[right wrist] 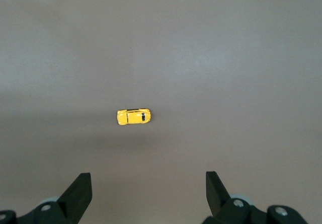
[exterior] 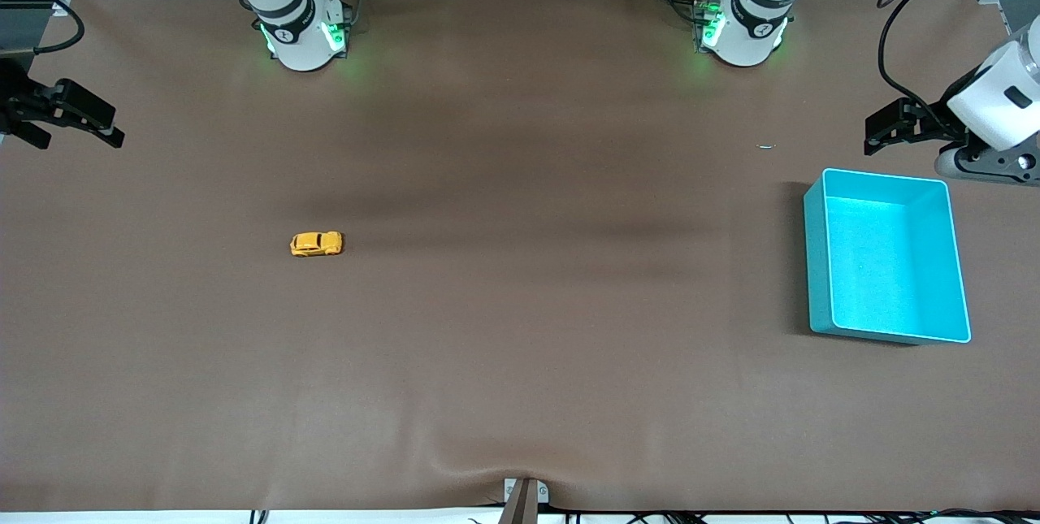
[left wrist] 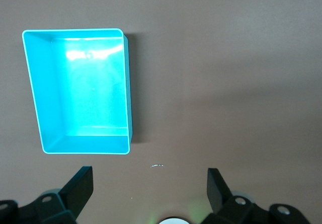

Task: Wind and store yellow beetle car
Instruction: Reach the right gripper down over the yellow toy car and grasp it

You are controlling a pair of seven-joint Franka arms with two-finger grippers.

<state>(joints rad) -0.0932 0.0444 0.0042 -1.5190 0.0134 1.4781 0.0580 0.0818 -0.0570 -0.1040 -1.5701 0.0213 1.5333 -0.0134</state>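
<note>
The yellow beetle car [exterior: 317, 244] stands alone on the brown table toward the right arm's end. It also shows in the right wrist view [right wrist: 134, 117]. My right gripper [exterior: 81, 119] is open and empty, high at the table's edge at its own end, well apart from the car; it shows in its wrist view [right wrist: 148, 183]. The turquoise bin [exterior: 887, 256] is empty at the left arm's end and also shows in the left wrist view [left wrist: 80, 90]. My left gripper [exterior: 886, 127] is open and empty, up in the air beside the bin; it shows in its wrist view [left wrist: 150, 183].
A small pale scrap [exterior: 766, 146] lies on the table between the left arm's base [exterior: 743, 28] and the bin. The right arm's base [exterior: 301, 32] stands at the table's top edge. The brown table cover [exterior: 520, 345] wrinkles at the front edge.
</note>
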